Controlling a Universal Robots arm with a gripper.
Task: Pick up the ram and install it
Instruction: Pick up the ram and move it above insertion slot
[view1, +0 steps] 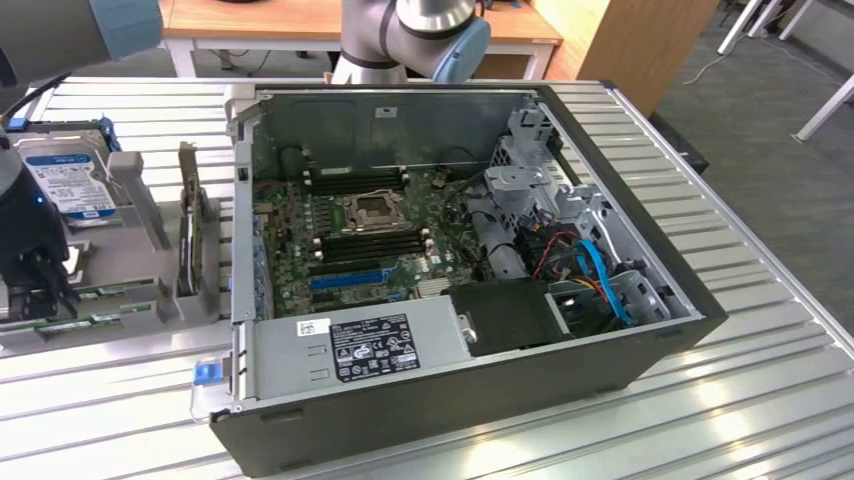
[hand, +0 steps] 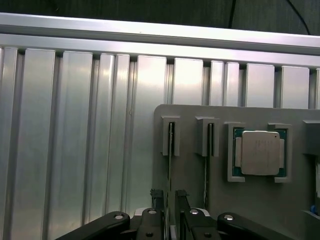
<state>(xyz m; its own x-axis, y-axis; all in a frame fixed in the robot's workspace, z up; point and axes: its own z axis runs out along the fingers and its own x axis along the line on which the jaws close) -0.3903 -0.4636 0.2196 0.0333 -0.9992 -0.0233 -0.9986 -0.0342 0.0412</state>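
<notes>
1. We are seeing the gripper hanging over the grey fixture, at about 9 o'clock from the computer case in the exterior view.
2. Its jaws are standing apart, one on each side of the ram, which is sitting on edge in a fixture slot, not clamped.
3. A second stick is standing just beside it.
4. The processor is lying in its own pocket, near that stick.

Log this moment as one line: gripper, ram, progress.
gripper: open, astride the thin green ram stick | ram: on edge in slotted grey holder | install: not yet begun
</notes>
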